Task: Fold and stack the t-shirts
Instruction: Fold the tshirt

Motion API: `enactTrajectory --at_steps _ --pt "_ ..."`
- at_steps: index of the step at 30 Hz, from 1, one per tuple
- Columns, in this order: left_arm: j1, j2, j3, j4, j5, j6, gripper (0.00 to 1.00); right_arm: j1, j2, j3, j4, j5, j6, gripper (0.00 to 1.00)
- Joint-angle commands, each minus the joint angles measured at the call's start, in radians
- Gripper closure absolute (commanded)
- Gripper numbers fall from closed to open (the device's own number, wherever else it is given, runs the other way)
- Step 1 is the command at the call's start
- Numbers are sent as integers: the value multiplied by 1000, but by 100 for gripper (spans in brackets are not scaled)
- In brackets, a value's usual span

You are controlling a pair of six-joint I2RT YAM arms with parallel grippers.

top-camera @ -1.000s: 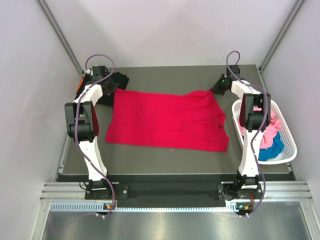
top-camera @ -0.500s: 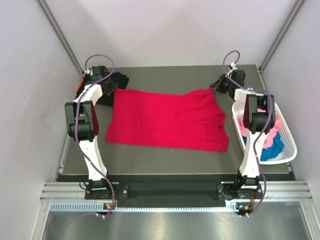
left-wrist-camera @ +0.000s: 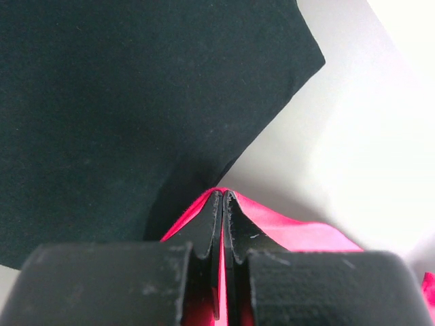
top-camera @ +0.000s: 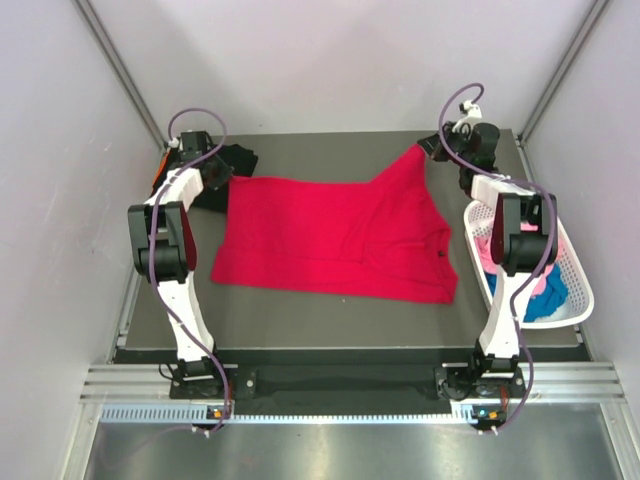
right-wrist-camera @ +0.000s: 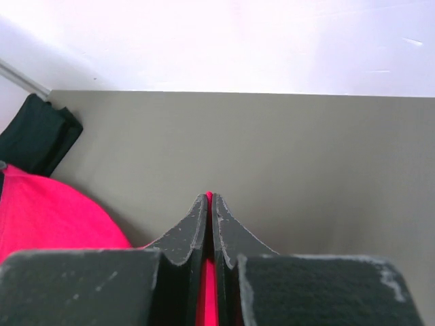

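Starting the fold: left pincer (top-camera: 225,181) and right pincer (top-camera: 426,150) each pinch a red shirt (top-camera: 330,235) corner; next I'd carry both corners toward me.

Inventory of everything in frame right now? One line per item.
red t-shirt: 1, bright red, spread across the middle of the table, its far right corner pulled up to a peak
black t-shirt: 1, black, far left corner of the table, beside the red one
pink cloth: count unclear, pink, bunched in the basket
blue cloth: count unclear, blue, near end of the basket
basket: 1, white plastic lattice, right edge of the table
table: 1, dark grey top
left gripper: 1, black fingers, shut on the red t-shirt's far left corner
right gripper: 1, black fingers, shut on the red t-shirt's far right corner
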State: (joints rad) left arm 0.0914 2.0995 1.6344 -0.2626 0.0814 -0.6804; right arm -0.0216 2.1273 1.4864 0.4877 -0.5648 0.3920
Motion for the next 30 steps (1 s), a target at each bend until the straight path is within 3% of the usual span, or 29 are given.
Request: enactTrajectory --at_steps 1,10,20,30 --pt "10 -22 41 17 3 18 100 8 -21 43 74 -36 -47 100" --pt "39 -45 41 -15 58 35 100 8 -128 -93 51 -44 -129 100" --pt "64 -94 -20 -37 225 50 100 8 -308 -288 34 -14 -199 100" --pt "67 -151 -62 -133 290 113 100 8 -454 -482 49 -3 -180 100"
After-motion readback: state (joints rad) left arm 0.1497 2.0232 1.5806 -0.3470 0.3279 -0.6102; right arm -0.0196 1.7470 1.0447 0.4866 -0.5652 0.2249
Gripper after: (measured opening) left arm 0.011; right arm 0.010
